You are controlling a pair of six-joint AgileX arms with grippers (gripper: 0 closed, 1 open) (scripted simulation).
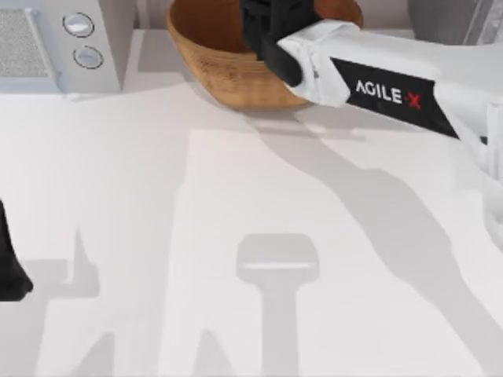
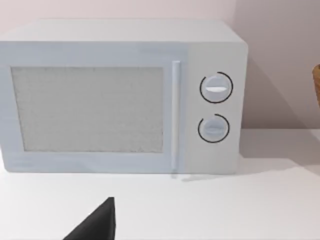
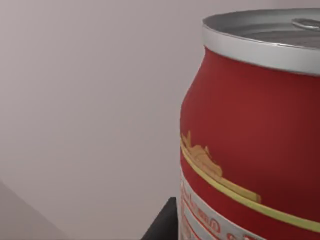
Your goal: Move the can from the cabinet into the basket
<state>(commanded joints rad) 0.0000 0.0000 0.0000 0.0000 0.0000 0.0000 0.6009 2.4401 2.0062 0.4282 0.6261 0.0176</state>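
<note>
The basket (image 1: 224, 67) was a round wicker bowl, tan-brown and ribbed, at the table's (image 1: 157, 220) far edge, middle; the right arm (image 1: 393, 86), glossy white with a black wrist, reached across from the right over its rim, so the right gripper (image 1: 271, 23) hung above the bowl; the can (image 3: 250, 145) sat close before the right wrist camera, smooth red body, yellow band, shiny silver top, upright, with one dark finger (image 3: 160, 225) beside its base; whether the jaws clamped it I could not tell; a boxy white microwave (image 2: 120, 95) with two round knobs stood at far left; the left gripper (image 1: 12, 267) sat parked at the left edge, its jaws' state unclear; the white tabletop lay open between them.
</note>
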